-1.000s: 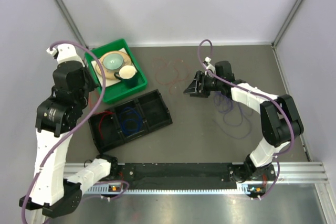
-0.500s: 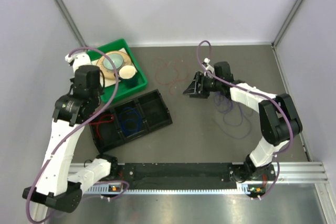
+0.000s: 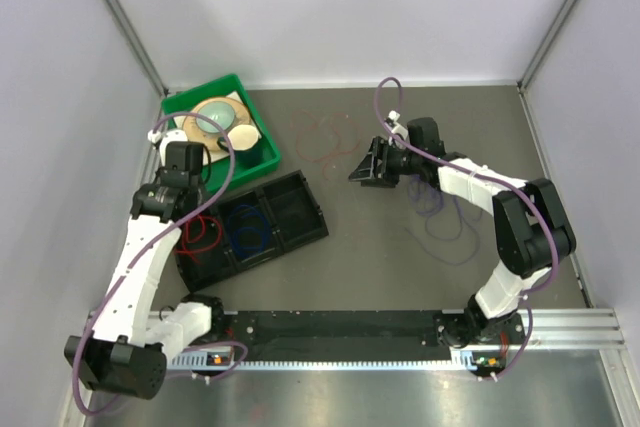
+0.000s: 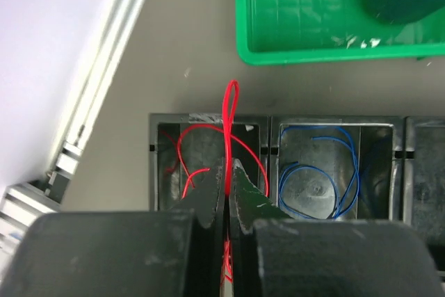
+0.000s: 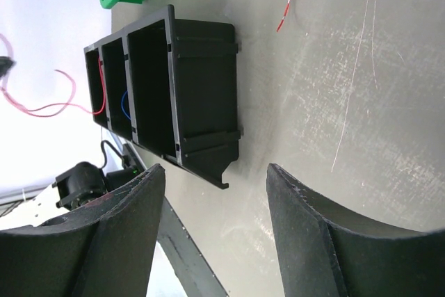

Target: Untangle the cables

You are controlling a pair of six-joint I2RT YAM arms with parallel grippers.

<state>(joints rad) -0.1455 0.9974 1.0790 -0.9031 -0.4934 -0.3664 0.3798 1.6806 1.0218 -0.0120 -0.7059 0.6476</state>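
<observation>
My left gripper [image 3: 188, 209] [image 4: 228, 172] is shut on a thin red cable [image 4: 230, 113]. It hangs over the left compartment of the black three-part tray [image 3: 300, 232] [image 4: 272, 122], and red loops [image 3: 203, 233] lie in that compartment. A blue cable [image 3: 246, 231] [image 4: 356, 165] is coiled in the middle compartment. My right gripper [image 3: 362, 169] [image 5: 214, 172] is open and empty, low over the table to the right of the tray [image 5: 201, 81]. Faint reddish cable loops [image 3: 325, 133] lie on the table behind it. Purple loops [image 3: 446, 229] lie under the right arm.
A green bin [image 3: 262, 164] [image 4: 313, 53] with a bowl, plates and a dark cup stands at the back left, just beyond the tray. A black rail [image 3: 340, 332] runs along the near edge. Grey walls close in the sides and back.
My left arm has swung right and down, from beside the green bin to over the tray's left compartment, with the red cable in its jaws. The right arm has not moved.
</observation>
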